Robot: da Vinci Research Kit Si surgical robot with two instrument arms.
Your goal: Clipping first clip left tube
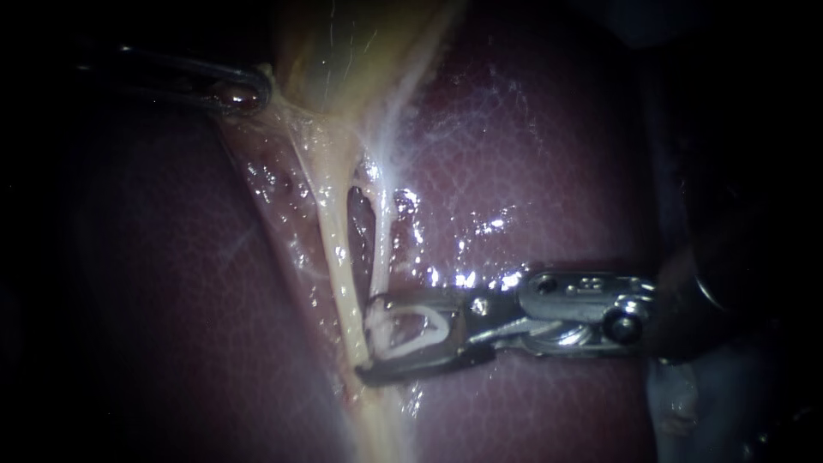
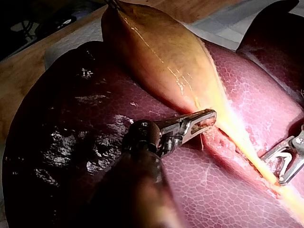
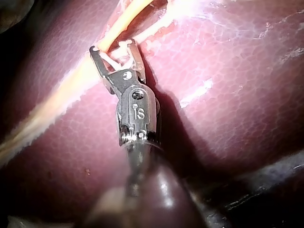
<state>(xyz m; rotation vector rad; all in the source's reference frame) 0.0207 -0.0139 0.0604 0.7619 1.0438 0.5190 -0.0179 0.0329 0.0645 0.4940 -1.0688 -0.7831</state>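
Two pale tubes run down from the yellow gallbladder (image 1: 343,51) over the dark red liver (image 1: 531,154): the thicker left tube (image 1: 341,257) and the thinner right tube (image 1: 383,240). My right instrument (image 1: 369,336) comes in from the right, its jaws wide apart with an open white clip (image 1: 439,324) seated between them. The left tube crosses the mouth of these jaws at their tips, and the right tube ends at the upper jaw. My left instrument (image 1: 249,93) is shut on tissue at the gallbladder's neck, holding it stretched.
In the left wrist view the gallbladder (image 2: 156,52) lies on the liver (image 2: 71,118) ahead of my left instrument (image 2: 206,118), with my right instrument (image 2: 280,166) further along the tube. A wooden surface and white cloth lie beyond the liver.
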